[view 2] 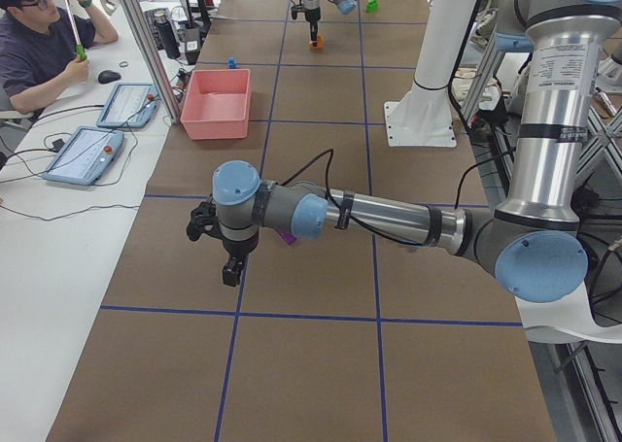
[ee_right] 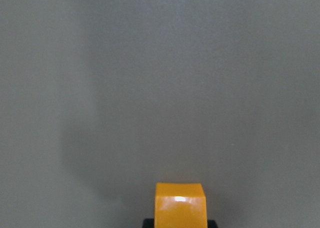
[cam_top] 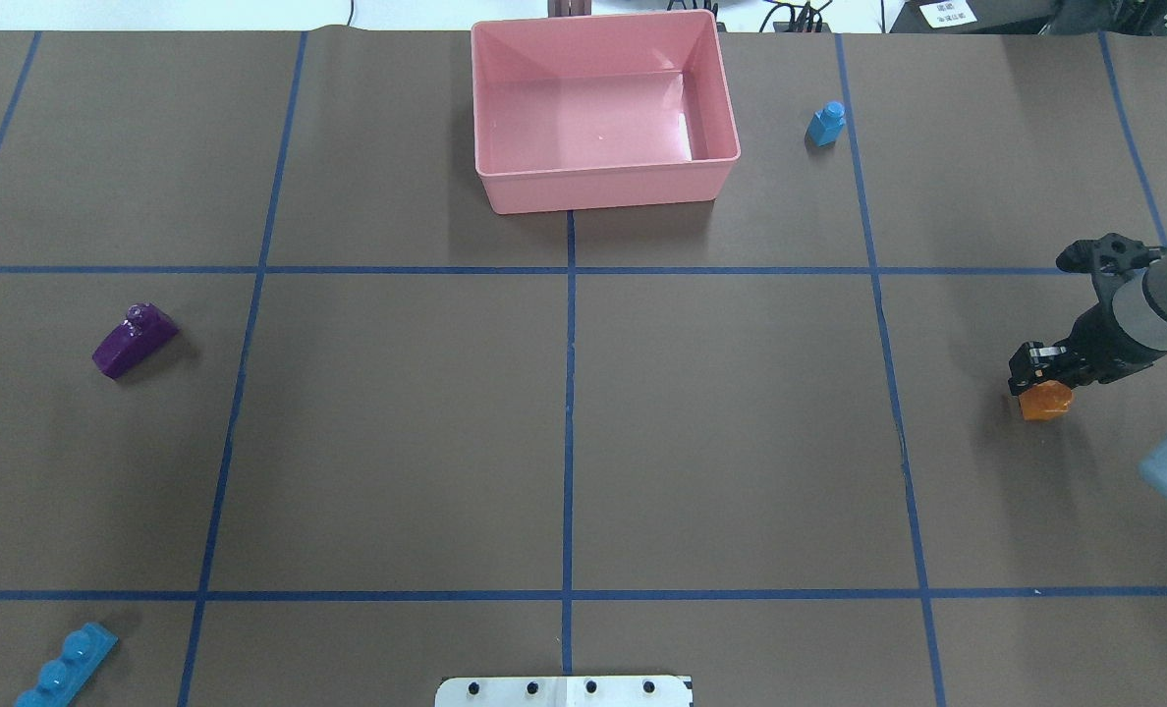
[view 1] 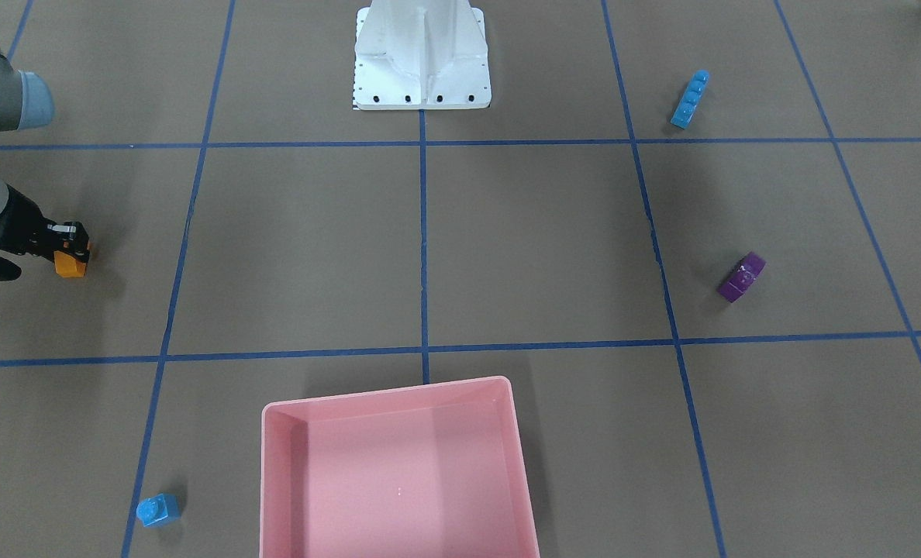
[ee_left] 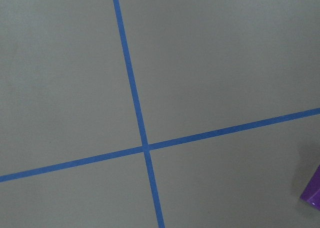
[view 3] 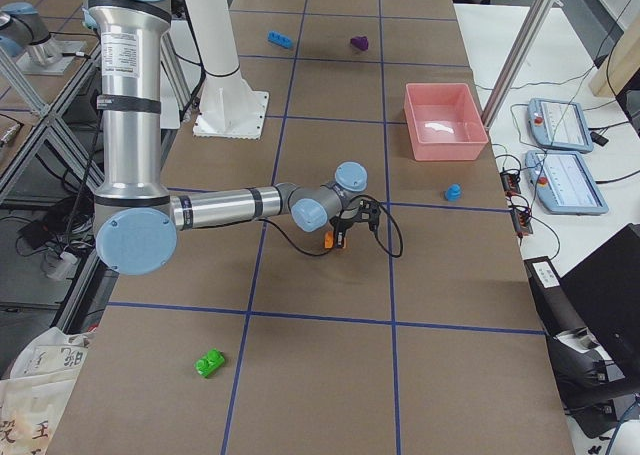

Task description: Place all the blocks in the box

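My right gripper [view 1: 70, 249] is closing on the orange block [view 1: 70, 266], low over the table at my far right; it also shows in the overhead view [cam_top: 1045, 402] and the right wrist view [ee_right: 180, 205]. The pink box [cam_top: 603, 187] stands empty at the far middle. The tiny blue block [cam_top: 825, 124] sits right of the box. The purple block [cam_top: 133, 339] and the long blue block [cam_top: 65, 668] lie on the left half. The green block [view 3: 210, 362] lies beyond my right arm. My left gripper [view 2: 230, 267] hangs near the purple block; I cannot tell whether it is open.
The white metal base [view 1: 422, 70] stands at the near middle edge. Blue tape lines grid the brown table. An operator [view 2: 39, 44] and tablets [view 2: 83, 151] are beyond the table's far side.
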Motion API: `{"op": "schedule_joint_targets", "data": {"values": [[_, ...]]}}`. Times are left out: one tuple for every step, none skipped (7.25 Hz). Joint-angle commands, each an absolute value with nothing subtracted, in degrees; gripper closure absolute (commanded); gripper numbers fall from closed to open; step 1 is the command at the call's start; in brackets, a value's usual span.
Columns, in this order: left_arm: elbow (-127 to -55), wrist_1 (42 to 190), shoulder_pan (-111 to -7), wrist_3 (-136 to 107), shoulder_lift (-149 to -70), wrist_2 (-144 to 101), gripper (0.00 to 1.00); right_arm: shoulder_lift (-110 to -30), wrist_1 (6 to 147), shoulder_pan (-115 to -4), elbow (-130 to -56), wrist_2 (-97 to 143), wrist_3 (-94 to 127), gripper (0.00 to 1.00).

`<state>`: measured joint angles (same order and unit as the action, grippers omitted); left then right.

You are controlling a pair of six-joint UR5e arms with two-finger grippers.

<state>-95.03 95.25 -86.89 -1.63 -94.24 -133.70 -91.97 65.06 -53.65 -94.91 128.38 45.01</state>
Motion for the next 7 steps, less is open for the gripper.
{"op": "schedule_joint_targets", "data": {"values": [[-96.40,95.62,-85.44,-10.32,-94.75,-135.16,0.00,-92.02,67.22,-56.75,-96.84,133.03,44.74,1.00],[-98.77,95.36,-83.78,-16.72,-94.75,-137.26,0.00,-92.02,70.72,-58.60,-100.07,134.63,44.65,1.00],[-102.70,95.36,-79.93,-25.14,-94.75,-136.76,0.00,-91.59,76.76,-59.93,-104.11,136.13,44.65,1.00],[-104.83,95.36,-76.33,-34.45,-94.83,-136.58,0.00,-90.28,82.65,-60.81,-108.07,136.32,44.56,1.00],[-106.59,95.80,-73.68,-38.28,-95.18,-133.54,0.01,-86.61,86.97,-63.17,-109.76,136.49,44.56,1.00],[-106.61,98.41,-69.04,-35.71,-95.45,-129.68,0.02,-80.57,92.84,-64.93,-109.60,137.45,44.56,1.00],[-106.18,99.74,-67.25,-28.64,-95.01,-127.81,0.03,-73.46,100.82,-66.00,-109.34,137.90,44.91,1.00]]}}
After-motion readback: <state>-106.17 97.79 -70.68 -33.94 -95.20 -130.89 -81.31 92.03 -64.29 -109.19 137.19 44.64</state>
